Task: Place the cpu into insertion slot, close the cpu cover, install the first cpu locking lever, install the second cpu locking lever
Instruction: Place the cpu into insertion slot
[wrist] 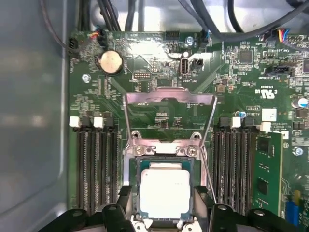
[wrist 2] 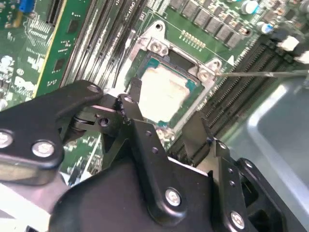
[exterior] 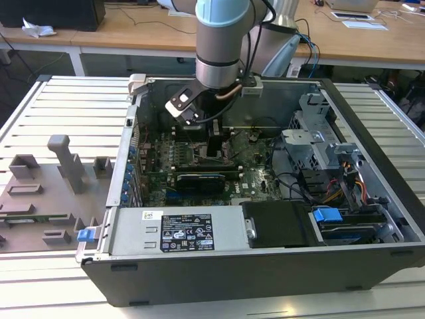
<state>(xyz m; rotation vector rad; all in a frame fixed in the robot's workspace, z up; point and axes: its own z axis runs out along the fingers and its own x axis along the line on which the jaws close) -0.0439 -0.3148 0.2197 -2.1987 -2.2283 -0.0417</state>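
The hand (wrist: pixel 163 195) hangs low over the insertion slot (wrist: pixel 164 151). Its black fingers (wrist: pixel 126 199) are spread, one on each side of the socket, pinching nothing. The cpu (wrist: pixel 164 186) lies flat inside the slot, pale metal top up, between the two fingers. The cpu cover (wrist: pixel 169 95) stands swung open, tilted up from the slot edge away from the hand, with green board showing through its window. Memory slots (wrist: pixel 96 164) flank the socket on the motherboard (wrist: pixel 227 72). In the exterior view the computer case (exterior: pixel 199 266) lies open on the slatted surface (exterior: pixel 66 106), and the arm (exterior: pixel 222 40) reaches into it near its far wall.
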